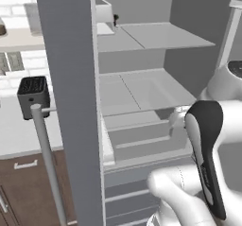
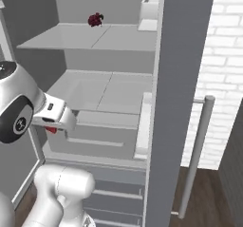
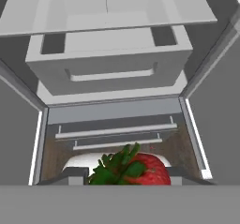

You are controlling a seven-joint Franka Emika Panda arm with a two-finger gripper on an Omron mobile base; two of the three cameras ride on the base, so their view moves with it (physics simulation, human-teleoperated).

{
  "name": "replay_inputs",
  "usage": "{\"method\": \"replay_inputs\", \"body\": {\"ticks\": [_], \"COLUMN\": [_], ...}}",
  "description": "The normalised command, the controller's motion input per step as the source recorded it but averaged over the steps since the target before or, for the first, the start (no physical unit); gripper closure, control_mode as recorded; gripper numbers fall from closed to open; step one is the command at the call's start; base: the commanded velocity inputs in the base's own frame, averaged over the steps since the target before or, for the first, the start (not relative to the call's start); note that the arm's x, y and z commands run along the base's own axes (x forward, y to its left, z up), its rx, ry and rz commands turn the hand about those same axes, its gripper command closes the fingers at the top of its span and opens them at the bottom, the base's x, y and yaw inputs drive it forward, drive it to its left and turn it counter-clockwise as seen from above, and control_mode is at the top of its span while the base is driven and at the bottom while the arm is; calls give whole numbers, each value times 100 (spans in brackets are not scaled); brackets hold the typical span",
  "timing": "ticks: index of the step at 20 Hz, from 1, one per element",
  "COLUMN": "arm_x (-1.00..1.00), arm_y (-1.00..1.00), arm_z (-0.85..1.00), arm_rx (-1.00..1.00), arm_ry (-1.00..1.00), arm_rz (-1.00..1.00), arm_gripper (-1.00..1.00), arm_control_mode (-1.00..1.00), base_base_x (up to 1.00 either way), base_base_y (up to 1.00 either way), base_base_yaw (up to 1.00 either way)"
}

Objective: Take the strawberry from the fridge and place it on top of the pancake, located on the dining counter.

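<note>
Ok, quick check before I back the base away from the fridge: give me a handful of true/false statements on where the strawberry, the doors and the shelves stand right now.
1. The strawberry sits between the fingertips of the gripper. True.
2. Both doors of the fridge are closed. False: they stand open, with the shelves and the pale drawer in sight.
3. A dark maroon item lies on the upper shelf. True.
4. The strawberry rests on the middle shelf. False: it is at the gripper, in front of the lower part of the fridge.
5. The black toaster stands inside the fridge. False: it is on the white wall counter beside it.
</note>
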Motion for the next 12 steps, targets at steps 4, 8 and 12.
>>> {"method": "replay_inputs", "body": {"ticks": [4,8,12], "arm_x": [0,0,0], "arm_y": [0,0,0], "arm_z": [0,0,0], "arm_rx": [0,0,0], "arm_ry": [0,0,0], "arm_rz": [0,0,0], "arm_gripper": [100,100,100], "arm_control_mode": [100,100,100], "base_base_x": [-84,-84,-77], "base_base_y": [14,6,0], "base_base_yaw": [-35,-43,-55]}}
